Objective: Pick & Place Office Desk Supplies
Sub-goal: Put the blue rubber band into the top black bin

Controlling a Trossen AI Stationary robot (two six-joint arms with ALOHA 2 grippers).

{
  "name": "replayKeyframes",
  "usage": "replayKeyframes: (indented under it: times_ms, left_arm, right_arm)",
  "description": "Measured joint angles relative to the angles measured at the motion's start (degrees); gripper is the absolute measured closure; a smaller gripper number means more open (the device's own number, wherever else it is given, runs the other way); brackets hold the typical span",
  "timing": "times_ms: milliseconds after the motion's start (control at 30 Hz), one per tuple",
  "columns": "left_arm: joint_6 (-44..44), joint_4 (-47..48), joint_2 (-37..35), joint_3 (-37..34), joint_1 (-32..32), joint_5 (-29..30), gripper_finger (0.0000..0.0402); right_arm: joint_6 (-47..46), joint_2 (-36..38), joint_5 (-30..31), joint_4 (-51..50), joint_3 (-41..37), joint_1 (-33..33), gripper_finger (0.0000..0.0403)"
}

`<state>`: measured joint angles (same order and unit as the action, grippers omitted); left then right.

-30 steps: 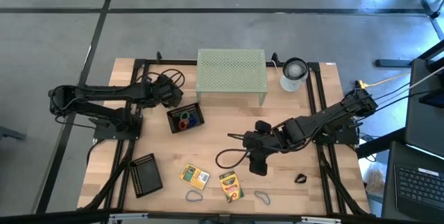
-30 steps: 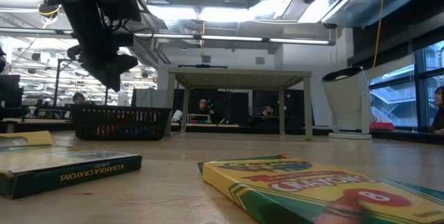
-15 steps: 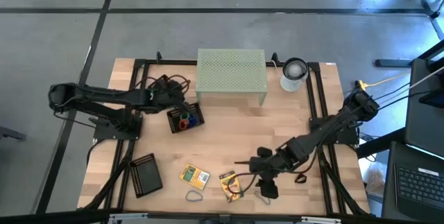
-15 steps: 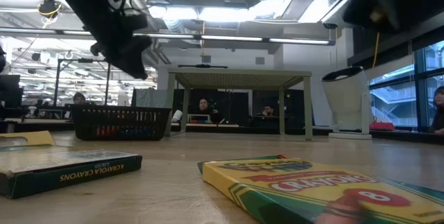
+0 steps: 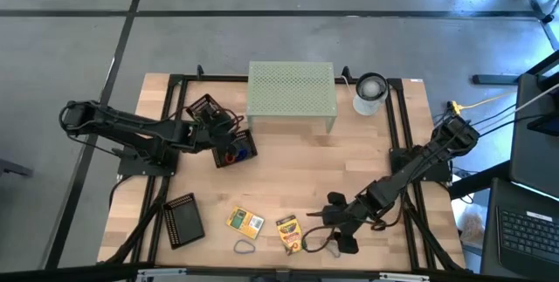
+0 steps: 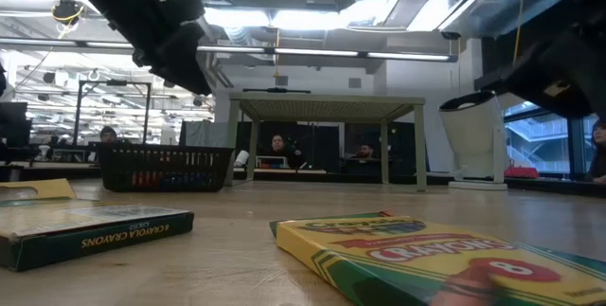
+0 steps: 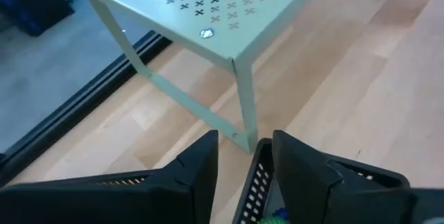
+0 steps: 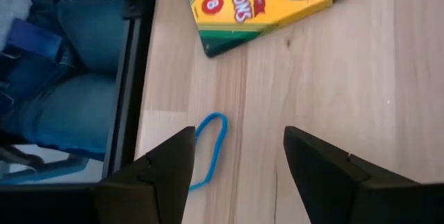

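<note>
My left gripper (image 5: 225, 139) (image 7: 243, 144) stands open a little above the far-left side of a black mesh tray (image 5: 240, 149) (image 6: 166, 167). The tray's wall (image 7: 255, 182) shows beyond the gap between the fingers. The tray holds coloured rubber bands (image 5: 232, 153). My right gripper (image 5: 342, 240) (image 8: 239, 141) is open wide near the table's near edge, pointing down. A blue rubber-band loop (image 8: 209, 149) lies flat on the wood just inside one finger. Two crayon boxes (image 5: 245, 222) (image 5: 291, 234) (image 8: 267, 2) lie flat to its left. A pale band (image 5: 244, 247) lies by the near edge.
A flat black mesh tray (image 5: 183, 219) lies near the left front. The pale green perforated riser (image 5: 291, 97) and a white-grey cylinder (image 5: 370, 92) stand at the far edge. Bare wood lies in the table's middle. People sit in the room behind the table (image 6: 276, 145).
My right gripper has dropped from the table's middle toward the near edge, and now hangs over the blue band, tipped further down. My left gripper has swung from behind the mesh tray toward the near edge, over the tray, and has turned. The supplies on the table have stayed put.
</note>
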<state>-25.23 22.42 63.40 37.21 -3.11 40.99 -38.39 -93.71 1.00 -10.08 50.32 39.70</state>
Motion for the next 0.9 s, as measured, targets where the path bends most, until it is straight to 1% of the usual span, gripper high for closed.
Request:
replayKeyframes:
  times_ms: [167,267,433,567,667,767,833,900]
  left_arm:
    - [0.5,0.0,0.0,0.0,0.1,0.1,0.0272]
    - [0.5,0.0,0.0,0.0,0.3,0.1,0.0272]
    - [1.1,-1.6,0.0,0.0,0.3,3.0,0.0272]
    - [5.5,-5.5,0.0,0.0,0.3,6.6,0.0272]
    - [7.0,-7.9,0.0,0.0,0.3,7.1,0.0272]
    - [7.0,-8.1,0.0,0.0,0.2,7.0,0.0272]
    - [7.0,-8.0,0.0,0.0,0.0,6.8,0.0272]
    - [7.5,-7.9,0.0,0.0,-0.2,6.6,0.0272]
  right_arm:
    - [0.0,0.0,0.1,0.0,-1.2,0.9,0.0179]
    - [0.0,0.0,1.7,0.0,-1.3,0.9,0.0179]
    - [-0.3,0.0,4.0,0.3,-1.3,0.9,0.0179]
    - [-4.2,0.0,4.2,0.3,-1.3,1.2,0.0179]
    - [-6.4,-0.2,4.7,0.5,-1.3,2.0,0.0179]
    - [-7.5,-2.3,5.9,3.3,-1.3,3.2,0.0179]
    - [-7.6,-4.5,4.7,7.0,-1.3,3.8,0.0179]
    - [-7.6,-6.2,4.3,7.5,-1.3,4.5,0.0179]
